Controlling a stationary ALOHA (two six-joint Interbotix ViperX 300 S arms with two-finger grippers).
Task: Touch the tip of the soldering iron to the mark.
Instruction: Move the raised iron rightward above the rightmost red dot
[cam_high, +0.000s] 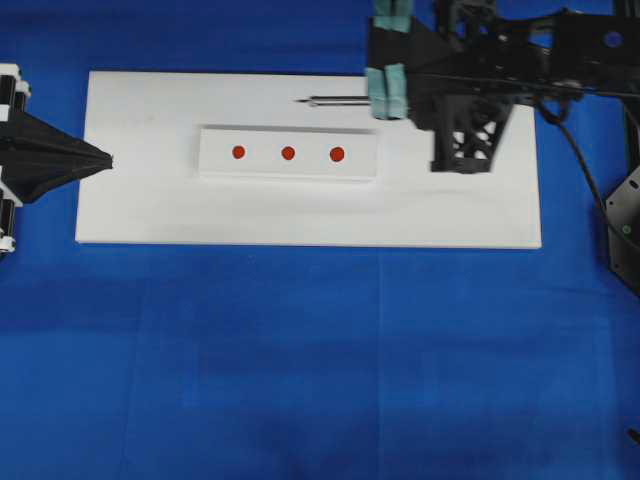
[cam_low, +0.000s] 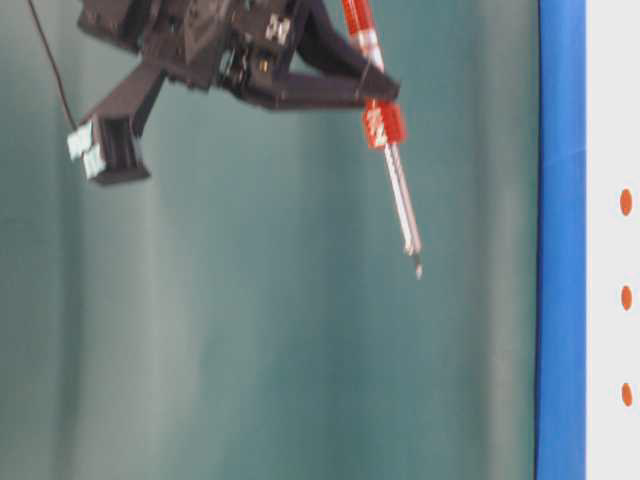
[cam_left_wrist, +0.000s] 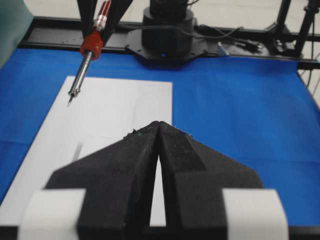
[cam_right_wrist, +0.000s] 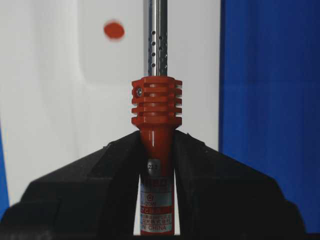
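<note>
From overhead, a white board (cam_high: 300, 215) lies on the blue cloth (cam_high: 300, 370), and on it sits a white block (cam_high: 288, 153) with three red dots in a row; the mark (cam_high: 288, 153) is the middle one. The right gripper (cam_high: 388, 90) hangs over the board's far edge, right of the block, and the iron (cam_high: 340, 100) pokes leftward from it, its tip beyond the block's far side and apart from the mark. The left gripper (cam_high: 105, 160) sits at the board's left edge, fingers pressed together.

At table level, the right gripper (cam_low: 375, 85) pinches the iron (cam_low: 385, 125) by its red handle; the shaft slants down, the tip in mid-air.

The left wrist view shows the left gripper (cam_left_wrist: 159, 125) pinched shut on nothing, with the iron (cam_left_wrist: 85, 60) hanging above the board's (cam_left_wrist: 110, 107) far left corner.

The right wrist view shows the black jaws clamped around the iron's (cam_right_wrist: 156, 110) handle, one dot (cam_right_wrist: 114, 30) to the left of the shaft.
</note>
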